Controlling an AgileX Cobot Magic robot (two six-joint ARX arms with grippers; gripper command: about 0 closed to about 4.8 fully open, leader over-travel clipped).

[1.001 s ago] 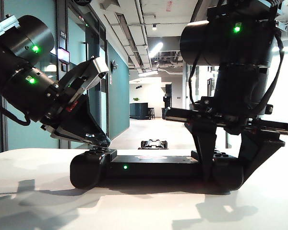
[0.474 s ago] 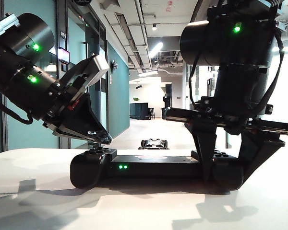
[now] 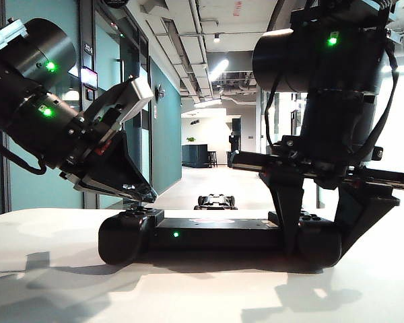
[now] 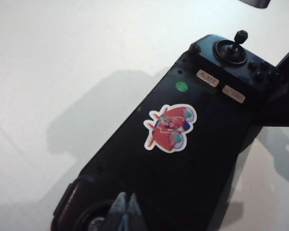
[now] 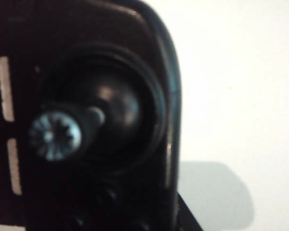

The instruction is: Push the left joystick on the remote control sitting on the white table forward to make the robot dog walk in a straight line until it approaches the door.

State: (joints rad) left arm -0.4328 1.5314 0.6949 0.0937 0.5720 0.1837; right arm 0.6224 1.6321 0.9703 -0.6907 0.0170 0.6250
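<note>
The remote control [image 3: 219, 237] looks stiff and slide-prone on the worktop [image 3: 47, 282], so it's braced by the right tool [image 3: 321, 222], jaws straddling its end, while the tiny left joystick [image 3: 143, 208] gets nudged at the cap by the left tool [image 3: 145, 196], tips together.

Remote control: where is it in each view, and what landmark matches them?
Exterior: remote control low centre on the white table; left gripper over one end, right gripper clamps the other.
Left wrist: fills the middle, diagonally.
Right wrist: one end, close up.
Landmark: the white table.
</note>
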